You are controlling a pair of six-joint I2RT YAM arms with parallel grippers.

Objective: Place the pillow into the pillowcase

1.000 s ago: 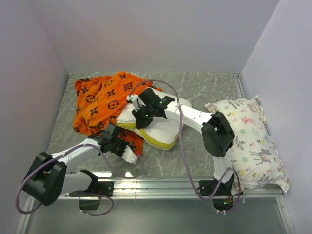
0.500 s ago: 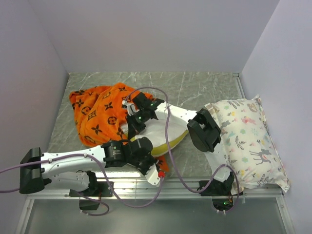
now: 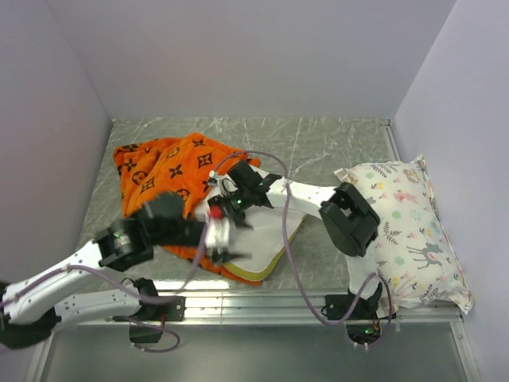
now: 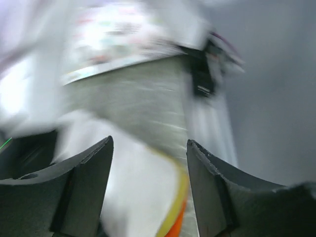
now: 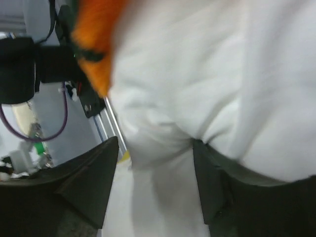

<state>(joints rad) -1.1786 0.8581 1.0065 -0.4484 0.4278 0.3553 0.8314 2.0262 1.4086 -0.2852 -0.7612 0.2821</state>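
The left gripper (image 3: pixel 221 239) has swung upward and is now hovering, jaws apart and empty, over the left end of the pillow (image 3: pixel 270 227), which is overlapping the pillowcase (image 3: pixel 167 171). The right gripper (image 3: pixel 237 199) is straddling pillow fabric, and it is opening, not gripping.

**A:** How many pillows am I looking at on the counter (image 3: pixel 334 143)?

**B:** I count two: one plain white pillow (image 3: pixel 261 237) with a yellow band, and one printed pillow (image 3: pixel 406 231) with deer and plants.

**A:** And cases?

**B:** One, the orange pillowcase (image 3: pixel 163 171).

**A:** Arms on my feed?

**B:** Two, the left arm (image 3: pixel 79 282) and the right arm (image 3: pixel 310 195). Each carries one pincer, so two: the left pincer (image 3: pixel 219 235) and the right pincer (image 3: pixel 231 199).

**A:** Fingers?

**B:** I see two fingers (image 4: pixel 74 192) in the left wrist view and two (image 5: pixel 84 182) in the right, four in all.

**A:** Cables?

**B:** Two purple ones, the left cable (image 3: pixel 119 278) and the right cable (image 3: pixel 290 263).
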